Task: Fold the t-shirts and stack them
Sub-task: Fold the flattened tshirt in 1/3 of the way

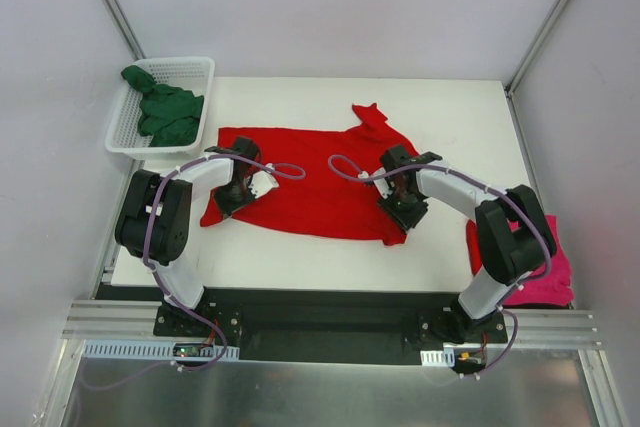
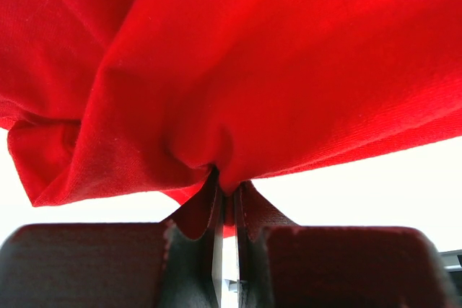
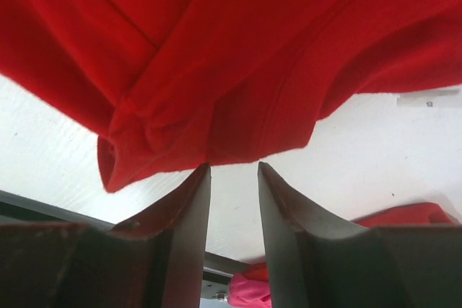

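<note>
The red t-shirt (image 1: 320, 172) lies spread across the middle of the table, with one sleeve sticking up at the back. My left gripper (image 1: 237, 193) is at the shirt's left edge. In the left wrist view it (image 2: 227, 178) is shut on a pinched fold of the red cloth (image 2: 289, 70). My right gripper (image 1: 402, 209) is over the shirt's near right corner. In the right wrist view it (image 3: 233, 167) stands open, its tips just at the hem of the red cloth (image 3: 253, 55) with bare table and, low down, pink cloth between them. The dark green t-shirt (image 1: 165, 112) lies crumpled in the basket. The magenta-pink t-shirt (image 1: 548, 272) lies at the near right edge.
The white mesh basket (image 1: 190, 64) stands at the table's back left corner. White walls enclose the table on the left, back and right. The pink cloth (image 3: 249, 290) shows low between the right fingers. Cables loop over both wrists.
</note>
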`<state>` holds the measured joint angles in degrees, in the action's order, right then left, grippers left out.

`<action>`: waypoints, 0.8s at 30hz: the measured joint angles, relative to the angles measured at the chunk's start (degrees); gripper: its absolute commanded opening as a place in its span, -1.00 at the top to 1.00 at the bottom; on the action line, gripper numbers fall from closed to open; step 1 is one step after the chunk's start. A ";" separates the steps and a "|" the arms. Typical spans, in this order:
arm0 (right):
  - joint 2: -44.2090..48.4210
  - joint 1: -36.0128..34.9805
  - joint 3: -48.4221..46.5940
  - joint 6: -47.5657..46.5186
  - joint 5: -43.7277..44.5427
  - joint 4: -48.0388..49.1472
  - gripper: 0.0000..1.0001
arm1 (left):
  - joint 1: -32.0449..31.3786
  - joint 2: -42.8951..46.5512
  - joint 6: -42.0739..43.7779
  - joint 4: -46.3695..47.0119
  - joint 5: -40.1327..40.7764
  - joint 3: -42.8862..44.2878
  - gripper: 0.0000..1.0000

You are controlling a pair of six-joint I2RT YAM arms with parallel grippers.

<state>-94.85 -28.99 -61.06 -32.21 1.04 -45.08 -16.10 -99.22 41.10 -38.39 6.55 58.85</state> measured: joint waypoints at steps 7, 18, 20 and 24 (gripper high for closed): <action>-2.12 -0.42 -0.02 0.52 -1.11 1.14 0.37 | -0.37 0.00 -0.04 -0.09 0.00 0.02 1.00; -2.32 -1.27 0.00 0.76 -1.44 1.07 0.99 | -0.46 -0.02 -0.02 -0.59 0.00 0.02 1.00; -2.29 -1.27 0.00 0.31 -0.33 1.07 0.99 | -0.46 -0.07 0.00 -0.59 0.00 0.02 1.00; -1.42 -1.20 0.87 -1.22 2.78 1.33 0.99 | -0.48 -0.09 0.04 -0.61 0.00 0.02 1.00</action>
<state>-96.27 -30.20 -60.18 -33.43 3.81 -43.75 -16.58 -99.31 41.15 -39.00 6.55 58.87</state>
